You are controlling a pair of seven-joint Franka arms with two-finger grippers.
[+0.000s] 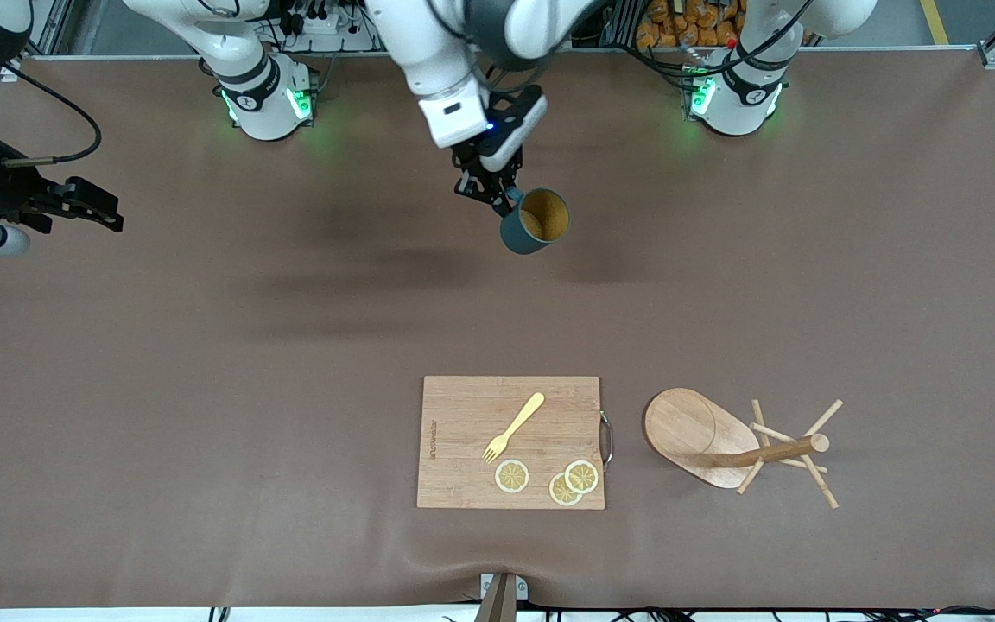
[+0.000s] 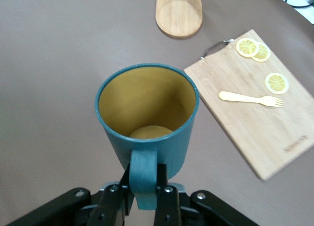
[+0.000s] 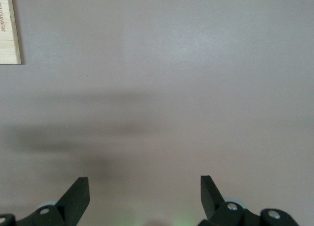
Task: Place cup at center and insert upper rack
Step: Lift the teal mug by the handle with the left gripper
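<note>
We count one cup [image 1: 535, 221], its handle pinched by the left gripper [image 1: 498, 195] over bare table [image 1: 204, 389]; the right gripper [image 1: 91, 207] waits, jaws spread; one upper rack [image 1: 726, 445], three lemon slices [image 1: 549, 478], one fork [image 1: 513, 427].

One cup [image 1: 535, 221], one rack [image 1: 726, 439], one board [image 1: 472, 432], one fork [image 1: 513, 427], three lemon slices [image 1: 512, 476].

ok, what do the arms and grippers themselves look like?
Both arms are glossy white with dark joint bands; their bases glow green. The left gripper has black fingers under a white wrist block with a blue light. The right gripper is black on a silver wrist, trailing a black cable.
</note>
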